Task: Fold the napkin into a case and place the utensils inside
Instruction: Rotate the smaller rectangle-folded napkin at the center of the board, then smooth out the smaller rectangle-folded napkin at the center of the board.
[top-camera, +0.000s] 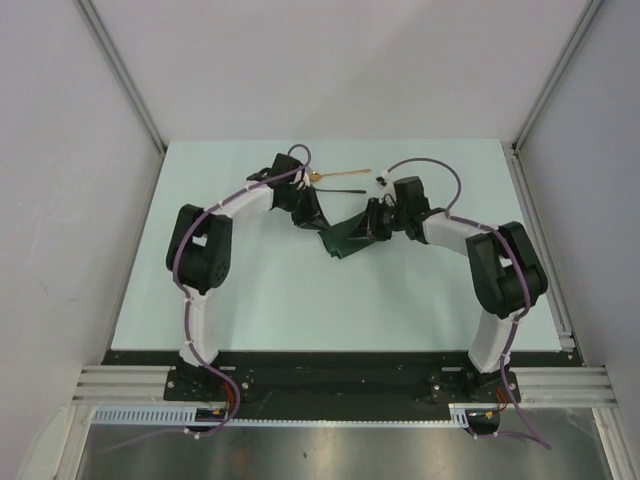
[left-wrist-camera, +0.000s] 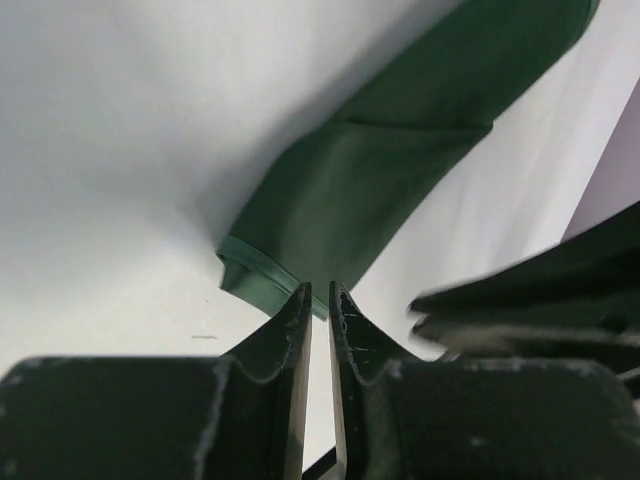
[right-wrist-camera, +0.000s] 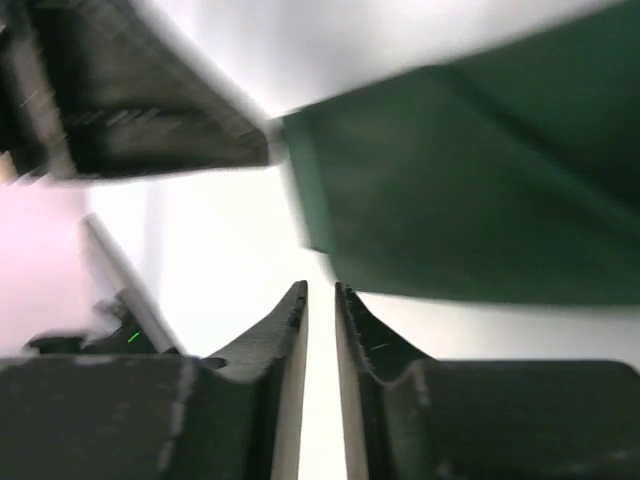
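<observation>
The dark green napkin (top-camera: 345, 240) lies folded into a long strip in the middle of the white table (top-camera: 250, 290), between my two grippers. In the left wrist view the napkin (left-wrist-camera: 370, 190) has its hemmed corner just beyond my left gripper (left-wrist-camera: 320, 290), whose jaws stand nearly closed with nothing between them. My right gripper (right-wrist-camera: 320, 290) is likewise nearly closed and empty, beside the napkin's edge (right-wrist-camera: 470, 190). From above, the left gripper (top-camera: 316, 222) and the right gripper (top-camera: 368, 230) sit at the strip's two ends. The gold spoon (top-camera: 342, 173) and black spoon (top-camera: 345, 187) lie behind.
Grey walls with metal rails enclose the table on the left, right and back. The right arm shows blurred in the left wrist view (left-wrist-camera: 530, 300), and the left arm shows blurred in the right wrist view (right-wrist-camera: 130, 110). Both arms are close together.
</observation>
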